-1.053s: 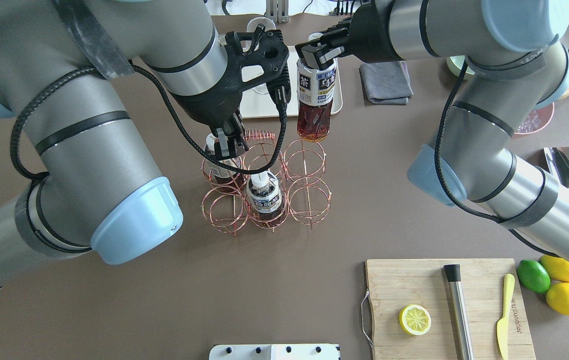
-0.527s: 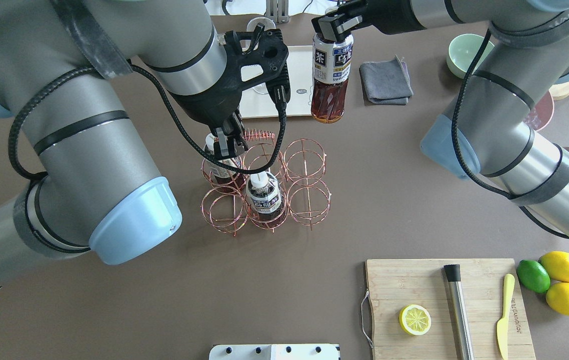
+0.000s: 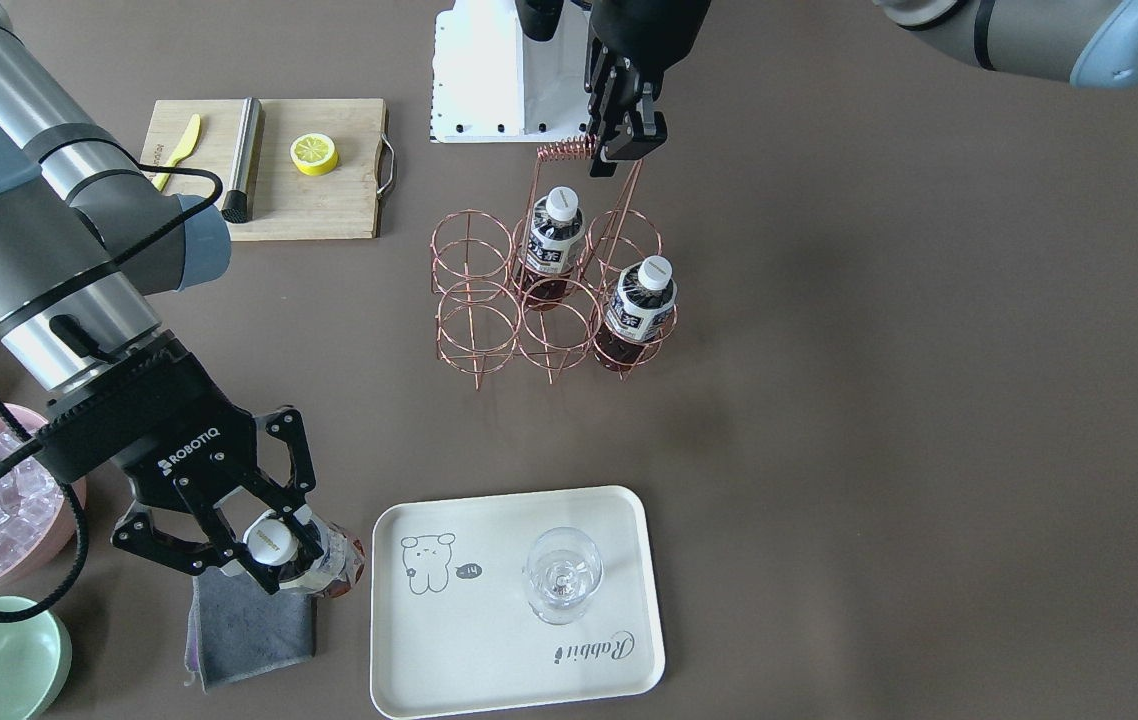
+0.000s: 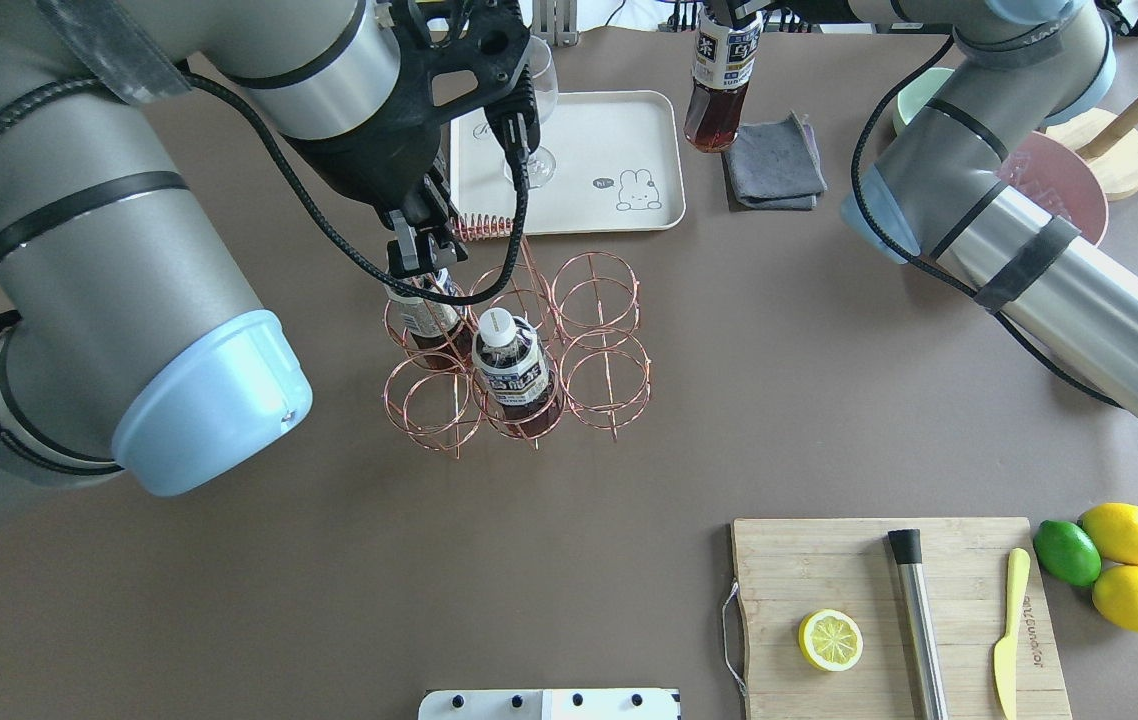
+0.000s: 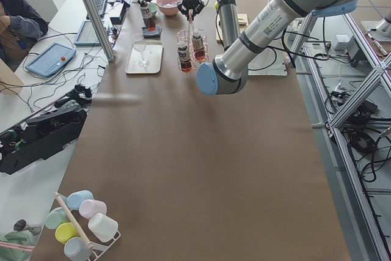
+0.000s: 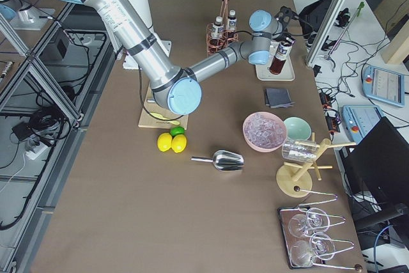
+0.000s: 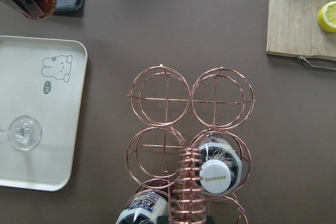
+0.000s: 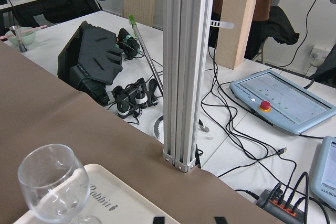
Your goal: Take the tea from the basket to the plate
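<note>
Right tool [image 3: 267, 546] clamps tea [image 3: 334, 565] at cap; tea hangs beneath, near plate [image 3: 489, 660].

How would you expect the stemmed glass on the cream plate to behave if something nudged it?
The glass looks empty and tall on a narrow stem, so it probably tips easily. It is thin clear glassware, so likely fragile. On the smooth plate, it may slide first.

We have a left arm [image 4: 109, 250] and a right arm [image 4: 1059, 290] of matte silver-grey tubes, pale blue joint caps, black bands and looping black braided cables [image 4: 347, 234]. Our black left gripper [image 3: 619, 150] matches the right gripper [image 3: 269, 555], lettered ROBOTIQ in white.
</note>
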You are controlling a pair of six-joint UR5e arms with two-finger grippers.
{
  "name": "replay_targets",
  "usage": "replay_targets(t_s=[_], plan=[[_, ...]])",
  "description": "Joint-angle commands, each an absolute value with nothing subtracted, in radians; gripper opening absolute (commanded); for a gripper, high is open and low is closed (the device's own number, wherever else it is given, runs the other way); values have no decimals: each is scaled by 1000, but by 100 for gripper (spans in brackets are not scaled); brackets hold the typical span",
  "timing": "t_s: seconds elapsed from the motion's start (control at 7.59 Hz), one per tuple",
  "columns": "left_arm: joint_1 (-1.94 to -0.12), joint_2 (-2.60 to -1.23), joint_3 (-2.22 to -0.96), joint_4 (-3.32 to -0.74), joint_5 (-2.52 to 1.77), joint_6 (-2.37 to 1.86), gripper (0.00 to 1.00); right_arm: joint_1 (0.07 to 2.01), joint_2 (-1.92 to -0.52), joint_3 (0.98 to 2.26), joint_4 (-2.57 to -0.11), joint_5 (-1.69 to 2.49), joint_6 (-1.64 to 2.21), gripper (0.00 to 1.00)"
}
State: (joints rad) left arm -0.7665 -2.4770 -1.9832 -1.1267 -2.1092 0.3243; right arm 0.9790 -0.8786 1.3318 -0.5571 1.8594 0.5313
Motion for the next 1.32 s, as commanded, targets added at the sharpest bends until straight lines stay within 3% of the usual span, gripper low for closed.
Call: replay_targets(t_s=[0.0,1.19], plan=[[-871,-2425,-2028,-1123,-2134,348,0,904,-819,1252,-514,1726,586,0],[-1371,-2103,-2023,-999,-2330,1045,0,781,-735,1055,-403,1525,586,0]])
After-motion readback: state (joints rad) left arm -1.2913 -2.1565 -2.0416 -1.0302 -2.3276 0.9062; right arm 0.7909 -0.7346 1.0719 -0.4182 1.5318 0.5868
